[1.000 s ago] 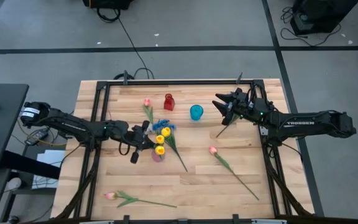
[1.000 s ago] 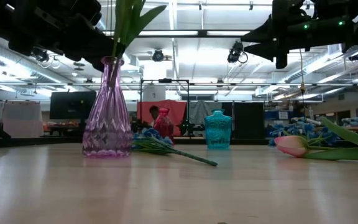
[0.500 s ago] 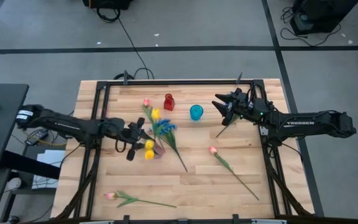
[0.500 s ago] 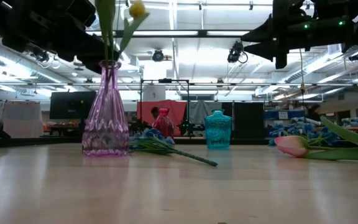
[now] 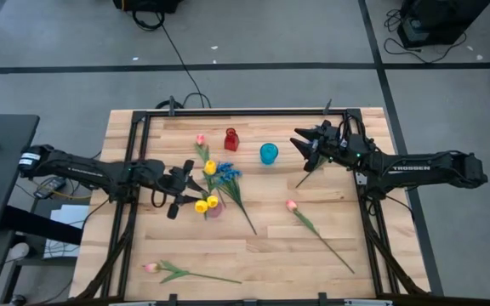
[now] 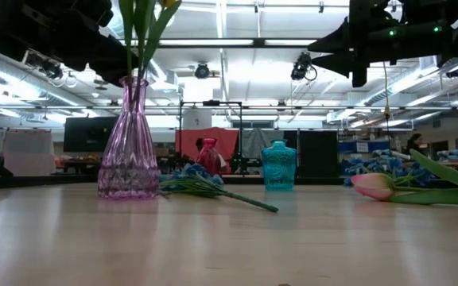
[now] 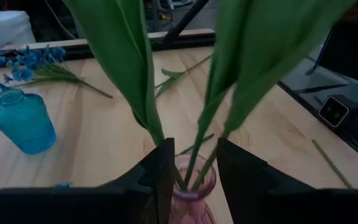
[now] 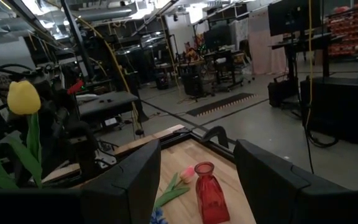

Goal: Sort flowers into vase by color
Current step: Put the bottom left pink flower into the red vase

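Note:
A pink glass vase (image 5: 216,211) stands left of the table's middle with yellow tulips (image 5: 210,167) in it, their stems (image 7: 194,155) rising from its mouth. My left gripper (image 5: 190,185) is open just left of the vase. Its fingers stand on either side of the stems above the rim, and I see no touch. My right gripper (image 5: 299,141) hangs open above the far right of the table with nothing between its fingers. A red vase (image 5: 230,138) and a teal vase (image 5: 268,154) stand at the far side. Blue flowers (image 5: 226,175) lie beside the pink vase.
Pink tulips lie flat on the table: one by the red vase (image 5: 201,140), one right of the middle (image 5: 292,205) with its long stem running toward the near right, and one at the near left (image 5: 151,267). A loose green stem (image 5: 306,177) lies under the right arm.
My left gripper has opened, let go of the yellow tulips and drawn back toward the table's left edge, rising a little. The tulips have swung in the vase and their blooms have spread apart. My right arm has kept still.

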{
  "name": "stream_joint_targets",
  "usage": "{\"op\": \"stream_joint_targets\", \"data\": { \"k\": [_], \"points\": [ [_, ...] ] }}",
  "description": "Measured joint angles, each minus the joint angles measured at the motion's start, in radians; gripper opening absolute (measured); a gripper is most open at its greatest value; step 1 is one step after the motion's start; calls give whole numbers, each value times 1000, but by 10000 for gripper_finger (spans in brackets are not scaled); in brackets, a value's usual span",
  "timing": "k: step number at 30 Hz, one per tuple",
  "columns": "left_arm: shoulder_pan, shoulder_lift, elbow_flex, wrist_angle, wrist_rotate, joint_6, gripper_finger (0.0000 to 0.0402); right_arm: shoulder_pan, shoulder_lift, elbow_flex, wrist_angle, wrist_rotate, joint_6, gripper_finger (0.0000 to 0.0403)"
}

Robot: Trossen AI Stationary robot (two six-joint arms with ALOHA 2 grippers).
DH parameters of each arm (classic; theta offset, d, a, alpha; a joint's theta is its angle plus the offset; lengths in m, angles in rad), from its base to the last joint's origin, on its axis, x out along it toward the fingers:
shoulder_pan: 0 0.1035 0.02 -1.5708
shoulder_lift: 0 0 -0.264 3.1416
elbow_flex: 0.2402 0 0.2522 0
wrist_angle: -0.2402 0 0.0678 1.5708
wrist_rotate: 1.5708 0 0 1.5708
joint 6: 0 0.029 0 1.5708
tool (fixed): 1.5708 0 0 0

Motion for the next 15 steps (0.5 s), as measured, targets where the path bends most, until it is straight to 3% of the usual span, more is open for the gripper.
{"op": "stream_joint_targets", "data": {
  "k": [8, 15],
  "points": [
    [0, -80, 73, -241, -40, 45, 127, 0, 0, 0, 1, 0, 0, 216],
    [-1, -108, 156, -449, -16, -57, 127, 0, 0, 0, -43, -2, 36, 216]
  ]
}}
